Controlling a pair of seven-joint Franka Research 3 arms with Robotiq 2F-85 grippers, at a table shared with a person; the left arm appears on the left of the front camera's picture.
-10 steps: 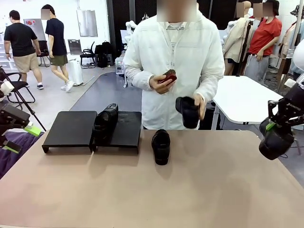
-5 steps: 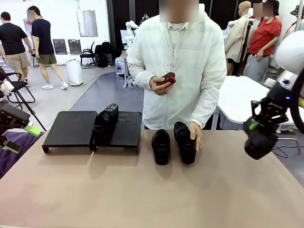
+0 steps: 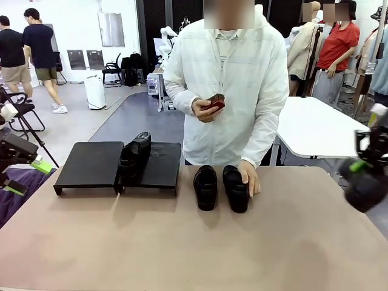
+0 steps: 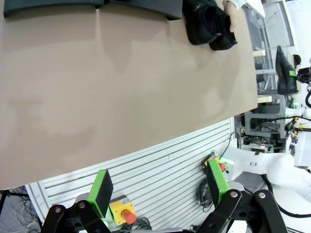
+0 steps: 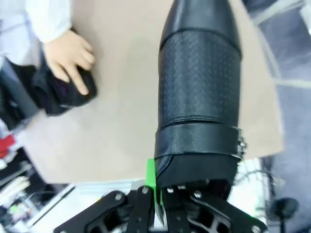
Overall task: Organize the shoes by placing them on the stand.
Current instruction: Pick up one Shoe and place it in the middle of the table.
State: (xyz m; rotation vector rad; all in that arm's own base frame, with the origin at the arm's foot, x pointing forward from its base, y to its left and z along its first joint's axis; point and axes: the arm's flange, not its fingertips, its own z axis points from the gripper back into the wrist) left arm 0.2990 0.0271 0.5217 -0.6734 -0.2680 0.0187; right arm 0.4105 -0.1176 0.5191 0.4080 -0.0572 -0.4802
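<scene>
I am holding the jaws of my left gripper (image 4: 158,178) spread wide, with nothing between the green pads (image 4: 102,187). They are hanging just off the near edge of the table (image 4: 121,87). Far ahead of these jaws the stand (image 3: 91,162) is sitting on the tabletop. A lone shoe (image 3: 134,157) is lying on it near the seam between its two panels. Ahead and off toward my right-hand finger, two more shoes (image 3: 206,187) are standing side by side on the table, off the stand.

My right gripper (image 5: 158,190) is clamping tight on the heel end of the fourth shoe (image 5: 199,87). That shoe is sticking straight out past the fingertips, toe pointing away from me, in the air beside the table's edge. Beyond these jaws and off to one side, the person's hand (image 5: 68,54) is resting on the nearer shoe of the two. The other hand (image 3: 206,108) is holding a small dark-red object (image 3: 213,100) at chest height.
</scene>
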